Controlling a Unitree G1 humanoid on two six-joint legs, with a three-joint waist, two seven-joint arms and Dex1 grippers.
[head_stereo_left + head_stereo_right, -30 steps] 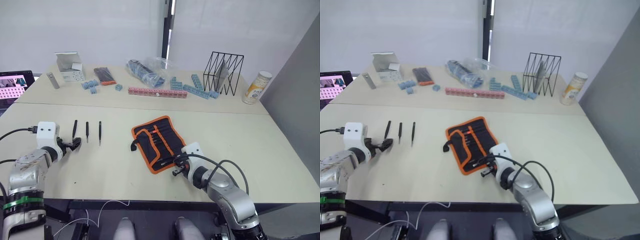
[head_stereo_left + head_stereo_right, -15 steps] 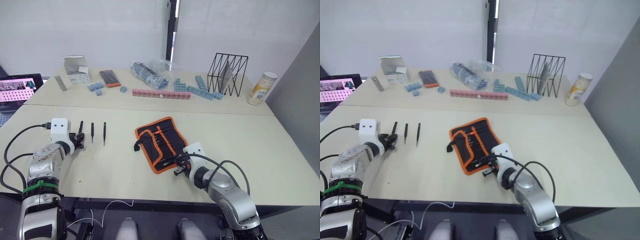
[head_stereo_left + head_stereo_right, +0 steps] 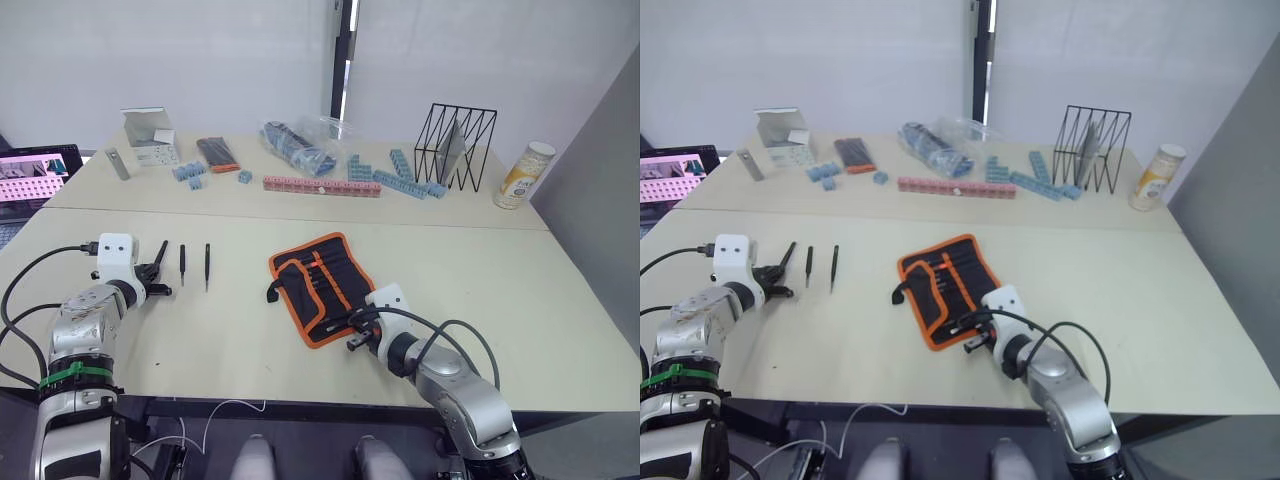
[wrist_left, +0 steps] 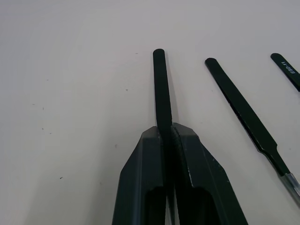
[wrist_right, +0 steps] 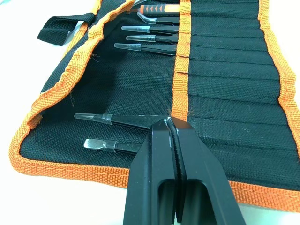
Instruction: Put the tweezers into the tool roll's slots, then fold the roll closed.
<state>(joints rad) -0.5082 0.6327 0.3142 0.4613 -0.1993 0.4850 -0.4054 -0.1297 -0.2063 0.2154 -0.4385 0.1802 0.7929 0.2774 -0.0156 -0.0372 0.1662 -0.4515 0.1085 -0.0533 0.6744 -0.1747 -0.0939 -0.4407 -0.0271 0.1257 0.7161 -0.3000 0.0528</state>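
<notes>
Gripping one tweezer point(image 4: 161, 89), the left gripper point(image 3: 153, 279) has its fingers pinched tight on the shaft near the table's left edge; most of the tweezer sticks out past the fingertips. Two more tweezers point(image 3: 183, 265) lie loose just beside it. The roll point(image 3: 322, 285) lies open mid-table, well apart from them, with several tools already in its slots point(image 5: 225, 70). The right gripper point(image 5: 174, 129) is closed at the roll's near edge, over the orange strip point(image 5: 180, 56); I can't tell whether it pinches fabric or just presses it.

Risks:
- thin shaft, narrow pinch: the tweezer may pivot or slip in the jaws on the carry
- tilted tip could miss the loop or snag the weave
- if the right lets go, the roll may slide when the tip pushes in
</notes>
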